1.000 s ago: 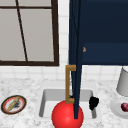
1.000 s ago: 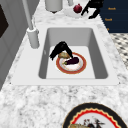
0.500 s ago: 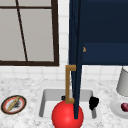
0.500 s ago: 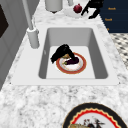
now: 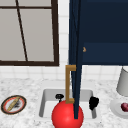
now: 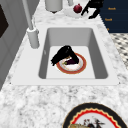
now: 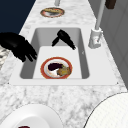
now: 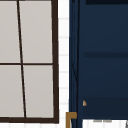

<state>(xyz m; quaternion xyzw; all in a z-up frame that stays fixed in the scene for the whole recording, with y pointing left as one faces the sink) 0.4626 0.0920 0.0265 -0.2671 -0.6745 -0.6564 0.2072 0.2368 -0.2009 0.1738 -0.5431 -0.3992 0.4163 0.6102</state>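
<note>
We see our left hand (image 6: 63, 54) low in the sink (image 6: 100, 62), fingers relaxed and apart, hovering over the red-rimmed plate (image 6: 82, 67) of food on its floor. Our right hand (image 7: 18, 47) hangs at the sink's front rim, fingers loosely spread, holding nothing. An open navy cabinet door (image 5: 76, 57) and a red ball (image 5: 66, 116) hide part of the sink from the front. The faucet (image 6: 31, 27) stands behind it.

Two bodiless matte-black hands (image 7: 18, 47), human-shaped, with slender tapering fingers (image 6: 55, 60), plain and unmarked.

Dark-framed window (image 5: 27, 32), white tiled wall (image 5: 63, 37), navy cabinet (image 5: 105, 30), marble counter (image 6: 50, 100).
</note>
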